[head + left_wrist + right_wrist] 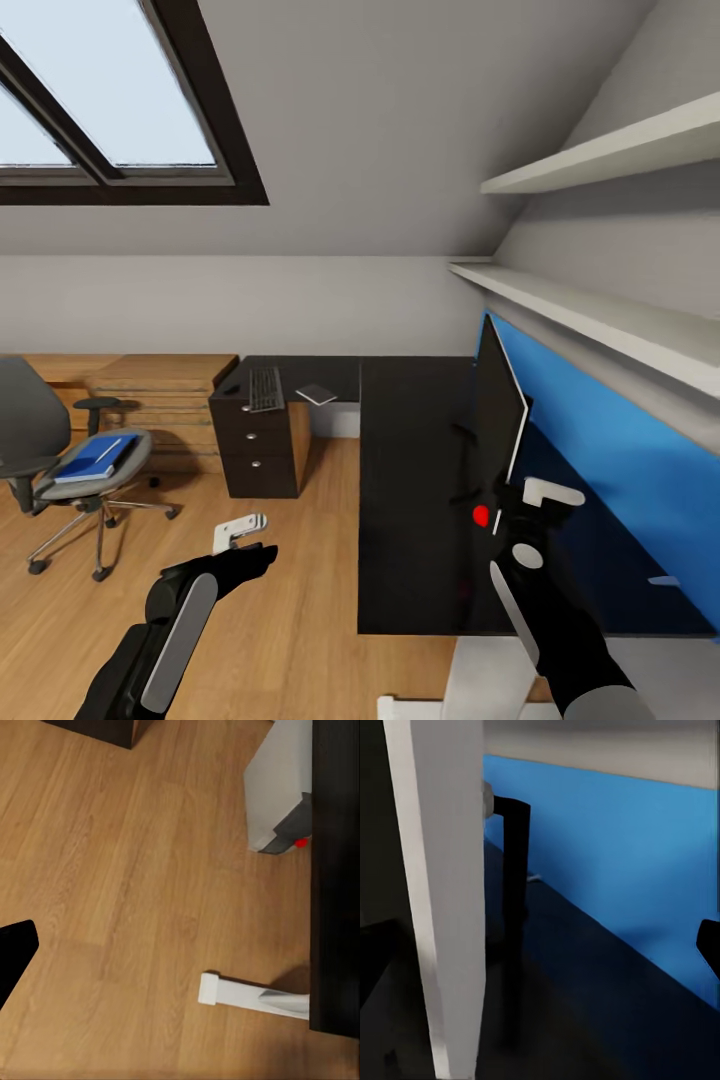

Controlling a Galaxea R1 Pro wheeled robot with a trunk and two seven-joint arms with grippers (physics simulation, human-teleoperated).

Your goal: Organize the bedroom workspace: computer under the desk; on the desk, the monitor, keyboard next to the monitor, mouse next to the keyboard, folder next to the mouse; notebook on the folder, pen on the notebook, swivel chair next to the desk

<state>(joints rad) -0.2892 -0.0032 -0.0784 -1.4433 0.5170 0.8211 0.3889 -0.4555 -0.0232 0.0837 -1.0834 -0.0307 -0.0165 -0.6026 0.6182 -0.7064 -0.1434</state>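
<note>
On the desk [415, 500], along the blue wall panel [600, 450], the monitor [497, 410] stands edge-on to the head camera, black front facing the room, pale back toward the wall. Right gripper [525, 500] sits at the monitor's lower near corner, one white finger on the back side; jaws appear spread around the panel edge, but whether they clamp it I cannot tell. Right wrist view: monitor's pale edge [442, 892] close and upright, black stand post [514, 870] behind it, blue panel [622, 862] beyond.

Far end of desk: keyboard [265, 388] lying flat above the drawers [258, 450], notebook [317, 394] just beside it, apart.

Chair [75, 460] stands well left of the desk on the wood floor [300, 600]; folder [95, 458] rests on its seat, pen [108, 450] on top of the folder.

Left gripper [243, 532] hovers over bare floor, white fingers apart, holding nothing. Left wrist view: computer [281, 784] on the floor at the desk's edge [334, 870], a white desk foot [247, 994] nearby.
</note>
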